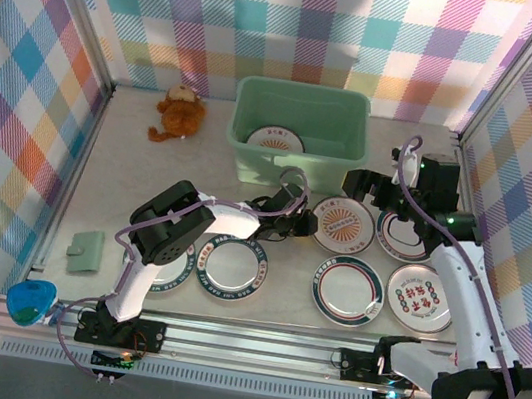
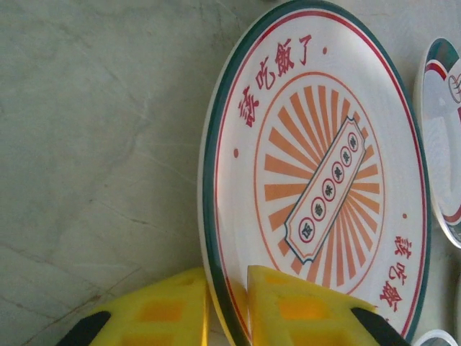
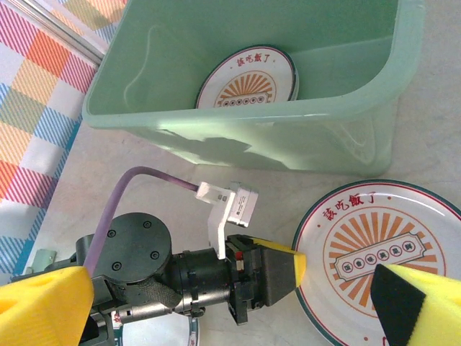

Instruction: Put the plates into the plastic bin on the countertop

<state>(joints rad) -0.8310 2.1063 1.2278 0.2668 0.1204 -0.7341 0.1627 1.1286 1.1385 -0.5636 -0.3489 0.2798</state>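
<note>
Bin (image 1: 304, 90) at 12 o'clock: 1 plate (image 1: 275, 140) seen in, six left. L end effector (image 2: 227, 281) closing on sunburst plate (image 2: 317, 180); R end effector (image 1: 367, 188) spread.

Plate at the left fingers: the round white plate with orange sunburst centre (image 2: 324, 180) runs off the bottom edge. Whether the yellow fingers (image 2: 166, 313) of the left gripper (image 2: 229, 280) press its rim cannot be told.
Plate in the tub: a second sunburst plate (image 3: 246, 78) has its lower rim hidden behind the near wall of the pale mint-green rectangular plastic bin (image 3: 238, 144), itself cut off at top.
Plate under the left arm: a dark-rimmed white plate (image 1: 177, 270) is partly covered.
Small grey-green flat object (image 1: 86, 251): too small to identify.
</note>
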